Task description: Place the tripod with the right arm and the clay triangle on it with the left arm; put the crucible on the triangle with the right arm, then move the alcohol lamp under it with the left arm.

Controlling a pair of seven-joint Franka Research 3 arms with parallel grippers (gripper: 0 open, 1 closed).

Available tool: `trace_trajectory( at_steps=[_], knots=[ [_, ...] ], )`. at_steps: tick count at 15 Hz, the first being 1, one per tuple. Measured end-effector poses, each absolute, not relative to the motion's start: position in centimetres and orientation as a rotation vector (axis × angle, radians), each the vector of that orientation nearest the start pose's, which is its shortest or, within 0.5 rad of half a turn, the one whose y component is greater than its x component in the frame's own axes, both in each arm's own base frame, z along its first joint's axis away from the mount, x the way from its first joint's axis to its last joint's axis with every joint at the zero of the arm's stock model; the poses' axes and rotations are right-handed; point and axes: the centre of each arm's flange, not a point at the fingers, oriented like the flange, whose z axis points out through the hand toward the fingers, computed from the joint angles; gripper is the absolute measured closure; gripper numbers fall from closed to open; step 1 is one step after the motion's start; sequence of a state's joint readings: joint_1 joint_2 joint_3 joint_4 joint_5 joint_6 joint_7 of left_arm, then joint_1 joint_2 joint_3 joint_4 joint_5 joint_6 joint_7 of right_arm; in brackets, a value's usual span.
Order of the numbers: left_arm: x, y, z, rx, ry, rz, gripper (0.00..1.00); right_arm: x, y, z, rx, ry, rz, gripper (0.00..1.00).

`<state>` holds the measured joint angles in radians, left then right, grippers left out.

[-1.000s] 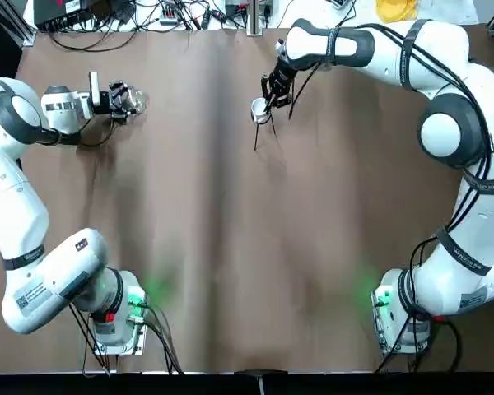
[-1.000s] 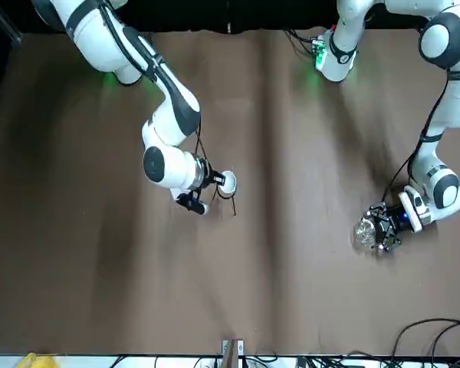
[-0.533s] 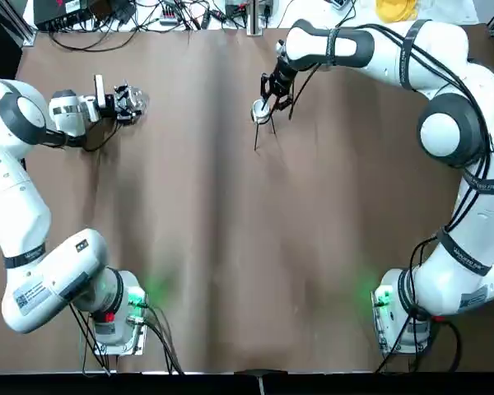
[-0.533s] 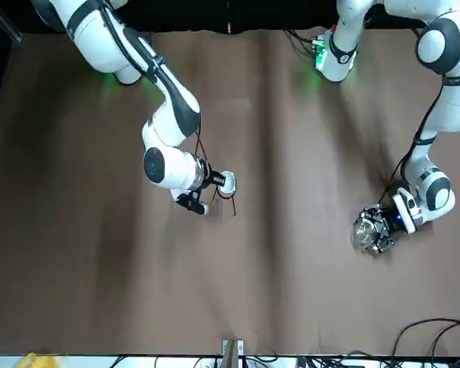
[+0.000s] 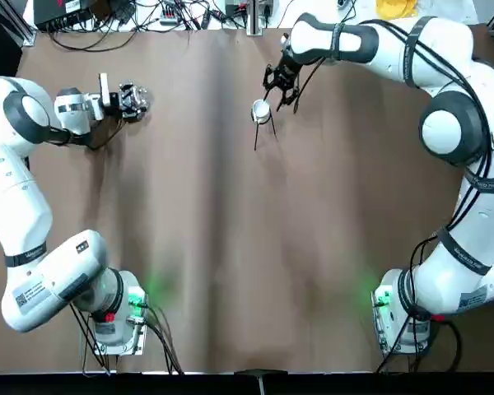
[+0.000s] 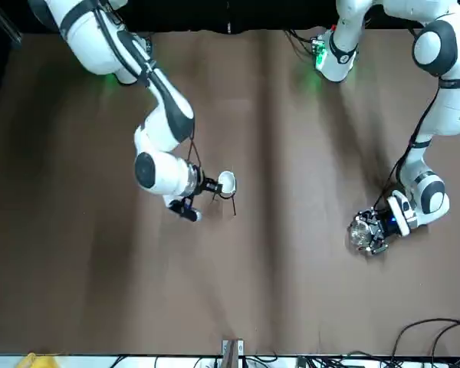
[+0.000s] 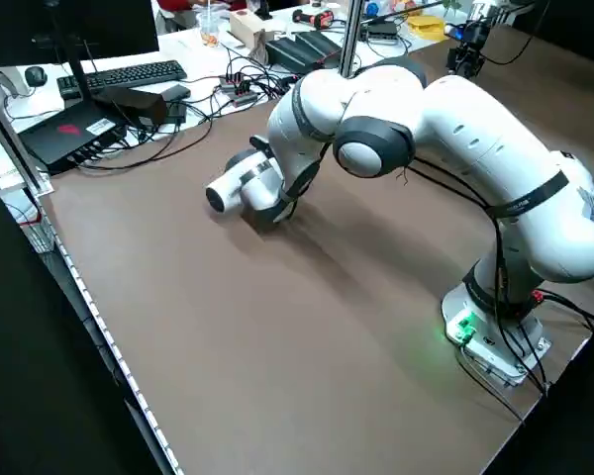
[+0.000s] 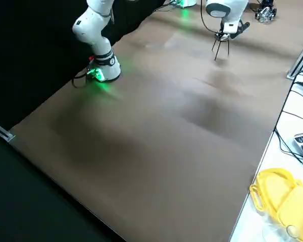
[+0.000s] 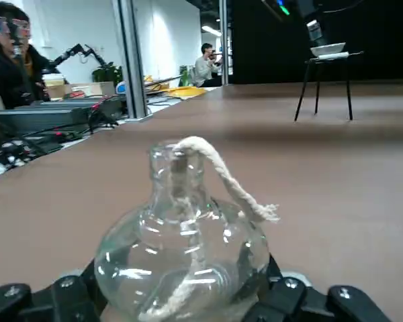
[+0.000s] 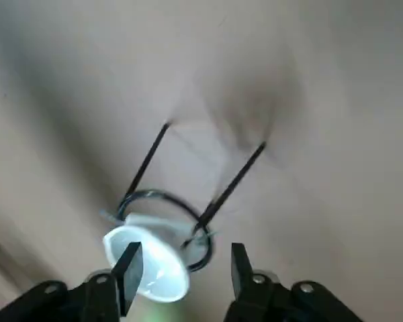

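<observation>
- Top view: the right gripper (image 5: 281, 81) hangs at the end of a long, bent arm just beyond the tripod (image 5: 262, 125), on the side away from the arm bases; its fingers stand apart and hold nothing.
- Right wrist view looks down between those spread fingers (image 10: 127, 268) at the crucible (image 10: 148, 260), which sits on the tripod's ring (two black legs slant away to the tabletop (image 10: 322, 100)); the fingers do not touch the cup.
- Only slivers of white show at the ring's edge under the cup, so I cannot tell how the clay triangle lies.
- Left gripper (image 5: 130, 99) lies low and nearly level over the tabletop, well to the left of the tripod and at about the same depth, its forearm reaching in from the left edge.
- Left wrist view: the alcohol lamp (image 9: 185, 248) sits between the black fingers (image 9: 67, 298), closed in on both sides of its round glass belly; a white wick (image 9: 221, 178) curls out of the neck.
- Seen from that same view, the tripod stands far off across bare brown tabletop, with nothing between it and the lamp.
- Beyond the tabletop's far edge lie cables (image 5: 132, 16) and a yellow object (image 5: 395, 8); people sit at desks in the room behind (left wrist view).
</observation>
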<state>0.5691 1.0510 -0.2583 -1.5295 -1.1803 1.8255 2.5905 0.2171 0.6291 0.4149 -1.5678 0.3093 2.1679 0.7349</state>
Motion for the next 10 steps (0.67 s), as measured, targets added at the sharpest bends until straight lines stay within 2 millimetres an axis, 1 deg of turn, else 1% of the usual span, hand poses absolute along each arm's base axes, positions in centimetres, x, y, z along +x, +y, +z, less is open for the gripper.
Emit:
trace_trajectory(
  at_steps=[2, 4, 5, 6, 7, 8, 10],
  knots=[
    [63.7, 11.0, 6.5, 1.488, -1.309, 1.309, 0.17, 59.9, 35.6, 31.4, -2.7, 0.421, 0.41, 0.37],
    [64.7, 6.9, 7.2, 1.424, -1.344, 1.289, 0.18, 61.7, 31.7, 33.5, -2.721, 0.355, 0.369, 0.36],
    [65.0, 4.6, 7.4, 1.392, -1.363, 1.272, 0.18, 62.4, 29.6, 34.8, -2.758, 0.311, 0.336, 0.36],
    [65.2, 2.3, 7.6, 1.36, -1.382, 1.251, 0.18, 63.0, 27.6, 36.2, -2.81, 0.268, 0.289, 0.32],
    [65.2, -0.2, 7.6, 1.328, -1.4, 1.228, 0.18, 63.4, 25.7, 37.6, -2.864, 0.222, 0.241, 0.3],
    [65.0, -5.1, 7.6, 1.267, -1.419, 1.19, 0.18, 63.7, 22.8, 39.8, -2.953, 0.119, 0.185, 0.29],
    [64.7, -10.1, 7.9, 1.222, -1.396, 1.182, 0.18, 63.8, 20.5, 41.1, -2.997, 0.032, 0.172, 0.27]
  ],
)
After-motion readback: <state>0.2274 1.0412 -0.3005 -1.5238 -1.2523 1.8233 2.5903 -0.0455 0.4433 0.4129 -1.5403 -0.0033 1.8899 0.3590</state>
